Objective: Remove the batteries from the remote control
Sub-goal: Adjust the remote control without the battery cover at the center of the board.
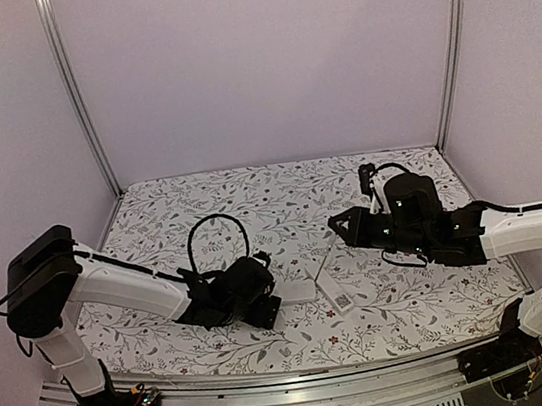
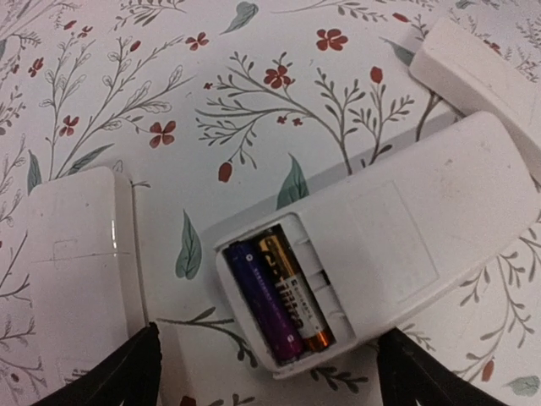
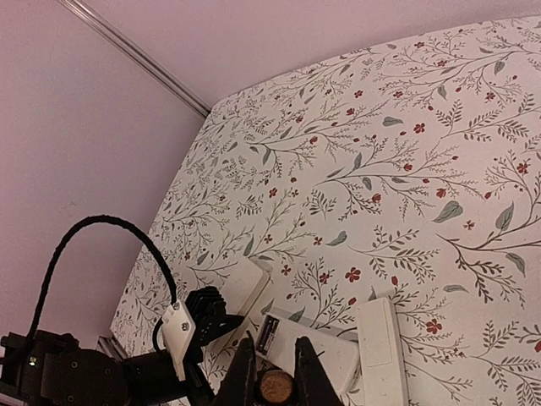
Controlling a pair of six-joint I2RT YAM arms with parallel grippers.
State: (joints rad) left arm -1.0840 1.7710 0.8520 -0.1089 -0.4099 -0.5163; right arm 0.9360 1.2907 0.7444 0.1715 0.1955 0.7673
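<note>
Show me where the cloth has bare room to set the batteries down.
The far half of the cloth, up to the back wall, is bare; so is the near right corner. Crowded: near centre, where the left pincer, the open remote with its batteries, a loose white piece and the second remote lie close together.

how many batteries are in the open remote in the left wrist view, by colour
purple battery: 1
gold and black battery: 1
total: 2
</note>
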